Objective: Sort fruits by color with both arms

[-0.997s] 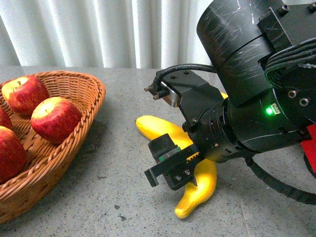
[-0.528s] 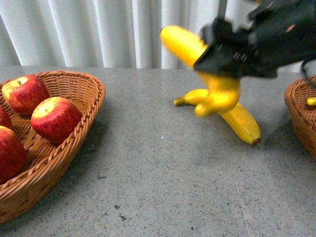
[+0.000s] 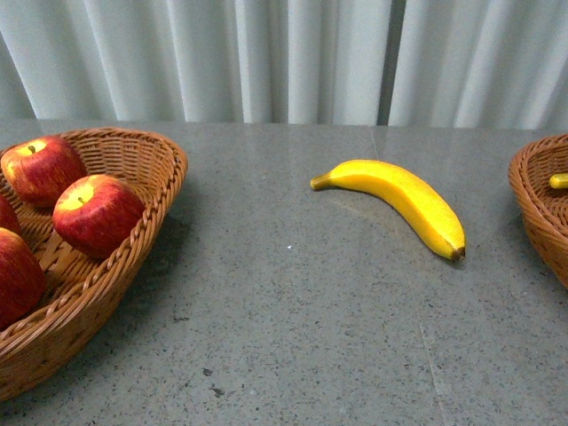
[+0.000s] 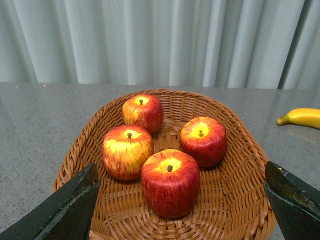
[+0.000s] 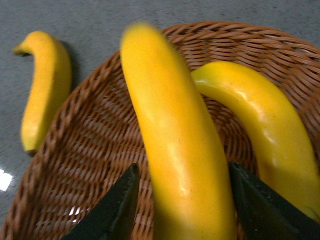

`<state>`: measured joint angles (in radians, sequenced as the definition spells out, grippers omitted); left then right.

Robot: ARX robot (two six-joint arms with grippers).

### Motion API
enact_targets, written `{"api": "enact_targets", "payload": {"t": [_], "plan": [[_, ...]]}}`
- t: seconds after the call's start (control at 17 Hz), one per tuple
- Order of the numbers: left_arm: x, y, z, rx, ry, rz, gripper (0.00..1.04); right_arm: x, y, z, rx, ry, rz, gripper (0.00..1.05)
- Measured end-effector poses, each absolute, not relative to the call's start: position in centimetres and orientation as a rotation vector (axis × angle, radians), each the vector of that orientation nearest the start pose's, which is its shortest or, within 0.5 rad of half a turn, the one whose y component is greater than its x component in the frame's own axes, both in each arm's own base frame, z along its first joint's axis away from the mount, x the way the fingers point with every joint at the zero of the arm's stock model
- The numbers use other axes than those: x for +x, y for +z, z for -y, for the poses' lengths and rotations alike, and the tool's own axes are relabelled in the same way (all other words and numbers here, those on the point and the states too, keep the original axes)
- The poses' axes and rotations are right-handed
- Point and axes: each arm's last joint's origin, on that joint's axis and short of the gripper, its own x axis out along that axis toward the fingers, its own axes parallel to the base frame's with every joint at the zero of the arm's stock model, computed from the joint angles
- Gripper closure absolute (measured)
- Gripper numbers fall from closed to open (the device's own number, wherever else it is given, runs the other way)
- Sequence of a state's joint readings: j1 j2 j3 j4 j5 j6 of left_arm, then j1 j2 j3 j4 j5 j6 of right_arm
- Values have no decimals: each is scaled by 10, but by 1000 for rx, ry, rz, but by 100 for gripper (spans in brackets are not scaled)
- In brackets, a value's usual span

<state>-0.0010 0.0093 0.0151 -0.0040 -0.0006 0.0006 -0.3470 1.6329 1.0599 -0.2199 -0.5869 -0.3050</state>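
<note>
Holding one banana (image 5: 180, 150) lengthwise between its fingers (image 5: 120, 205), the right pincer (image 5: 184, 167) is hanging above the right basket (image 5: 90, 140). The fingers are standing narrow, close against the sides of the fruit. A second banana (image 5: 260, 120) is lying inside that basket, just beside the held one. A third banana (image 5: 42, 90) is lying on the grey table (image 5: 75, 20), outside the basket rim and apart from the pincer.

In the front view, this third banana is lying right of centre with its stem pointing toward the left basket (image 3: 133, 257). The right basket is showing at the right edge of the frame.

The left pincer (image 4: 181, 167) is standing wide open, holding nothing and facing the left basket. Four red apples (image 4: 170, 182) are sitting in that basket, ahead of the pincer fingers and touching neither of them.
</note>
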Motion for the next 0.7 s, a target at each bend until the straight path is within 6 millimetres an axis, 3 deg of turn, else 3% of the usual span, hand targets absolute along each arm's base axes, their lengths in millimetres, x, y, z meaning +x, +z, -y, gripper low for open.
{"api": "enact_targets", "payload": {"t": [0.23, 0.47, 0.59, 0.7], "plan": [[97, 168, 0, 1, 0, 2, 7, 318, 264, 70, -40, 474, -496, 7], [97, 168, 0, 1, -1, 2, 7, 322, 272, 55, -52, 508, -444, 6], [97, 168, 0, 0, 0, 2, 7, 330, 277, 24, -68, 547, -398, 7], [97, 168, 0, 0, 0, 2, 7, 345, 272, -28, -71, 636, -382, 6]]}}
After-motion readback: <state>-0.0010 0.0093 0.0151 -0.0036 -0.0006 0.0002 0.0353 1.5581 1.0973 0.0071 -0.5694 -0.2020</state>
